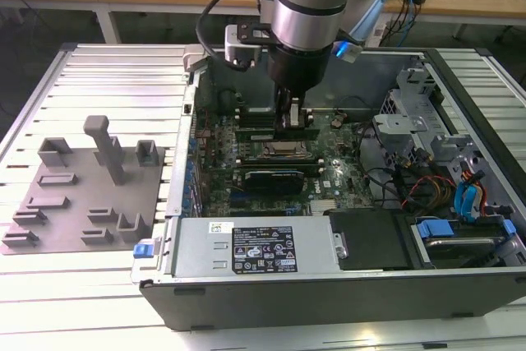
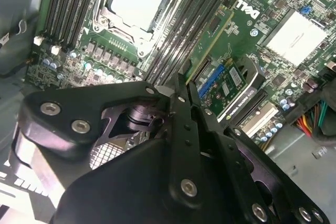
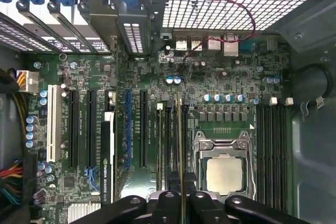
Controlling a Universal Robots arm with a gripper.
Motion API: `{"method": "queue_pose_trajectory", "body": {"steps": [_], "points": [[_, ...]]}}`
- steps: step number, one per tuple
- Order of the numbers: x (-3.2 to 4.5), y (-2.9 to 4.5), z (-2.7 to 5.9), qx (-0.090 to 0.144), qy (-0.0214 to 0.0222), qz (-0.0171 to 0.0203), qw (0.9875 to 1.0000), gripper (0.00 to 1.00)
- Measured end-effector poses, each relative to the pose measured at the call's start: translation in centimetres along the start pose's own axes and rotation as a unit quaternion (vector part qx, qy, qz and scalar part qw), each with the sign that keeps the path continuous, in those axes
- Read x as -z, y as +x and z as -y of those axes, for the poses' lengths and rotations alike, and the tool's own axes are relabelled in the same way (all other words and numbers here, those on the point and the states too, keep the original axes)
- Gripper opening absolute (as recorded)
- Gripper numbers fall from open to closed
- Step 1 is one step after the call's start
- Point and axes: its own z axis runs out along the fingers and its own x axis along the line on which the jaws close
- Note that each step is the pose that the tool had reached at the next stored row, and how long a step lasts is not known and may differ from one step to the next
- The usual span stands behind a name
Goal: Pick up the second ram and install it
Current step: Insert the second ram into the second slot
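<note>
Over on the exterior view's left you have the grey holder tray (image 1: 78, 203) lying outside the computer case (image 1: 329, 285), well apart from the work. Move right and you reach the gripper (image 1: 289, 117), down inside the case above the motherboard (image 1: 271, 187), beside the processor socket (image 1: 283, 150). In the first wrist view you see the second ram (image 3: 179, 145) standing on edge between the fingers (image 3: 167, 203), which are clamped on its flat sides. Its long axis runs along the memory slots (image 3: 164, 145) just beside the socket (image 3: 224, 174), so your stick looks lined up with a slot directly beneath it. Whether it is fully seated, you cannot tell.
</note>
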Motion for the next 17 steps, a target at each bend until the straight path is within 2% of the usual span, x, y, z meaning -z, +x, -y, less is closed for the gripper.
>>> {"method": "queue_pose_trajectory", "body": {"steps": [8,12,14,17], "points": [[-0.56,-0.13,0.02,0.0,0.0,0.0,1.0,0.11],[-1.12,-0.53,0.05,0.0,0.0,0.0,1.0,0.11],[-1.63,-0.56,0.09,0.0,-0.0001,0.0,1.0,0.11],[-2.63,-0.49,1.21,-0.002,-0.0003,0.0001,1.0,0.11]]}}
